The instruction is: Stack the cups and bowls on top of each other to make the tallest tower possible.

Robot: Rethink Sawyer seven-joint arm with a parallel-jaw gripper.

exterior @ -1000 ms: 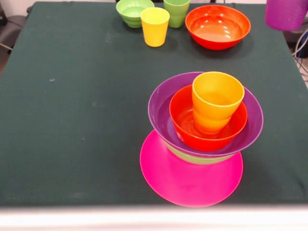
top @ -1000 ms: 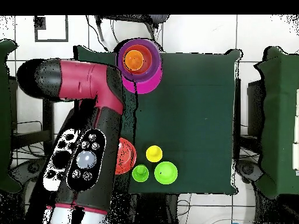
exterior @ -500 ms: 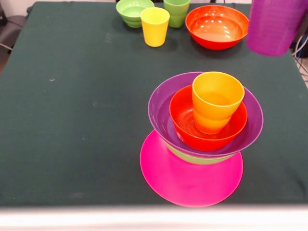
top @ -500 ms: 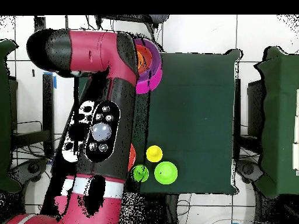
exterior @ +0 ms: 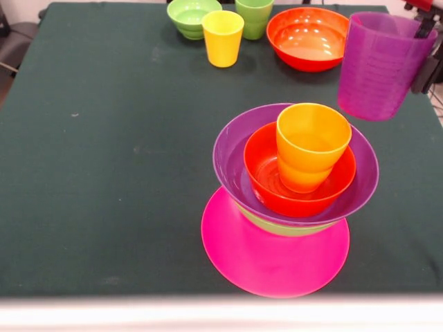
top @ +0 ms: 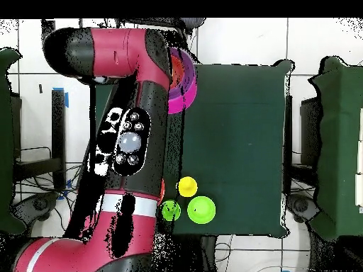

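Note:
The tower stands near the table's front edge: a pink base bowl [exterior: 275, 252], a light green bowl [exterior: 291, 229], a wide purple bowl [exterior: 230, 155], an orange-red bowl [exterior: 261, 168] and an orange cup [exterior: 312, 144] on top. A purple cup [exterior: 379, 68] hangs upright in the air to the upper right of the tower, beside the orange cup and a little higher. My gripper [exterior: 424, 52] is shut on that cup's right wall, one finger inside the rim. In the overhead view the red arm [top: 131, 142] hides the gripper and most of the tower; only the purple bowl's rim [top: 190, 69], part of the orange-red bowl and the pink base [top: 181, 103] show.
At the table's far edge stand a small green bowl [exterior: 189, 15], a yellow cup [exterior: 222, 38], a light green cup [exterior: 254, 17] and a second orange-red bowl [exterior: 311, 38]. Overhead, the yellow cup [top: 187, 186], green bowl [top: 201, 210] and light green cup [top: 170, 210] sit beside the arm.
The purple cup has come down and leftward from the top right corner toward the tower. Overhead, the arm has swung further over the tower.

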